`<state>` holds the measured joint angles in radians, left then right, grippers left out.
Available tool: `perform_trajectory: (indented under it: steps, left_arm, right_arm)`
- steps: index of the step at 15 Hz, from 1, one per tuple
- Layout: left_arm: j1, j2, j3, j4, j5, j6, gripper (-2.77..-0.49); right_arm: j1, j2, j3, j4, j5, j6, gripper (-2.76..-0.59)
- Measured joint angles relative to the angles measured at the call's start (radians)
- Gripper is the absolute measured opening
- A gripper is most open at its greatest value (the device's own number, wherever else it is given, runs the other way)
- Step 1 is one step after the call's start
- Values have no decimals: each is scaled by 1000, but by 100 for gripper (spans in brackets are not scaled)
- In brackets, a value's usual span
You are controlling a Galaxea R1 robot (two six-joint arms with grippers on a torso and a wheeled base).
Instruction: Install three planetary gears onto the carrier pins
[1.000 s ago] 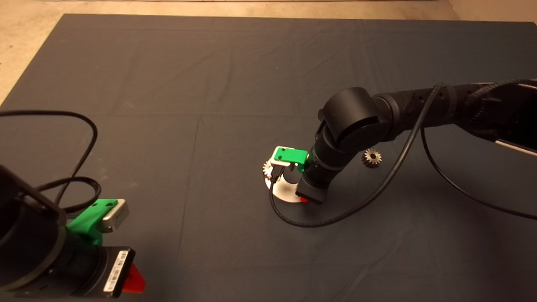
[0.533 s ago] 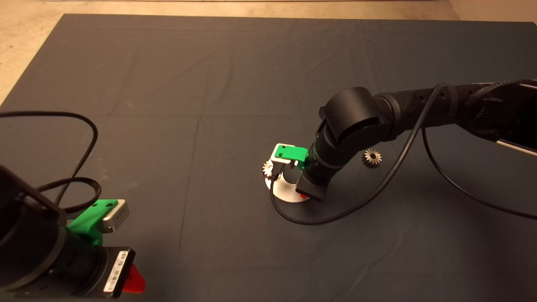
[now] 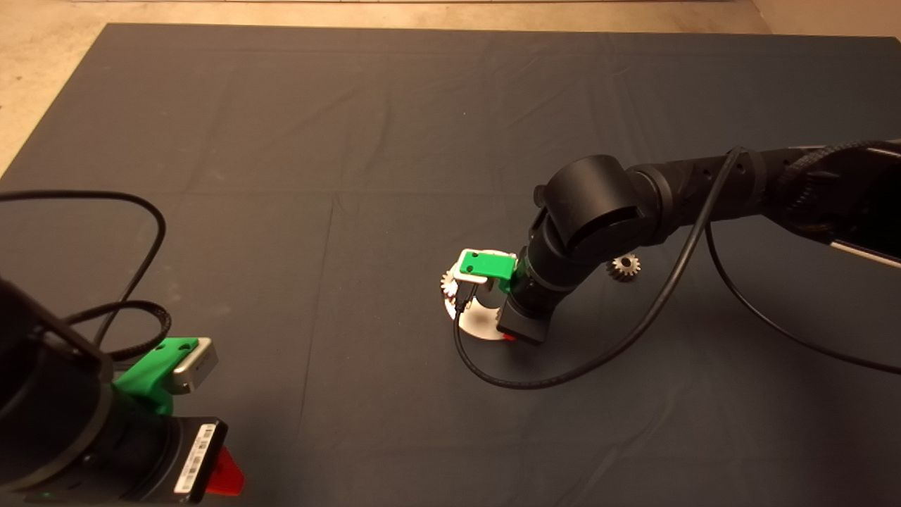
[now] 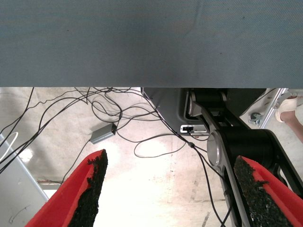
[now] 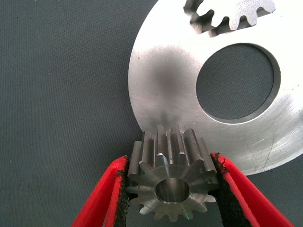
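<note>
My right gripper (image 3: 510, 337) hangs over the round silver disc (image 3: 480, 322) near the mat's middle. In the right wrist view it (image 5: 169, 163) is shut on a silver planetary gear (image 5: 171, 189), held at the disc's (image 5: 161, 90) rim, beside the large centre hole (image 5: 236, 82). A second gear (image 5: 229, 14) sits on the disc's left side and also shows in the head view (image 3: 448, 284). A third gear (image 3: 624, 267) lies loose on the mat to the right of the arm. No bare carrier pin shows. My left gripper (image 3: 224, 473) is parked at the lower left, open and empty (image 4: 170, 161).
A black cable (image 3: 535, 380) loops over the mat in front of the disc. The mat's (image 3: 352, 141) far and left edges meet bare floor. The left wrist view looks past the mat's edge at cables (image 4: 118, 123) and a person's shoe (image 4: 289, 105) on the floor.
My right arm has stayed still over the disc with the gear in its grip; the cable loop has barely shifted. The left arm has barely moved.
</note>
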<state>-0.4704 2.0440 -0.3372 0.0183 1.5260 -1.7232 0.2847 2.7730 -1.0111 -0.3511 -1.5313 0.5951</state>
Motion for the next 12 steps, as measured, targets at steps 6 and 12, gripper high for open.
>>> perform_trajectory:
  steps: [6, 12]
  left_arm:
    - [2, 0, 0, 0, 0, 0, -137]
    - [8, 0, 0, 0, 0, 0, -137]
  right_arm:
    - [-2, -17, 5, -20, 8, -4, -224]
    - [-3, -25, 13, -42, 8, -7, -224]
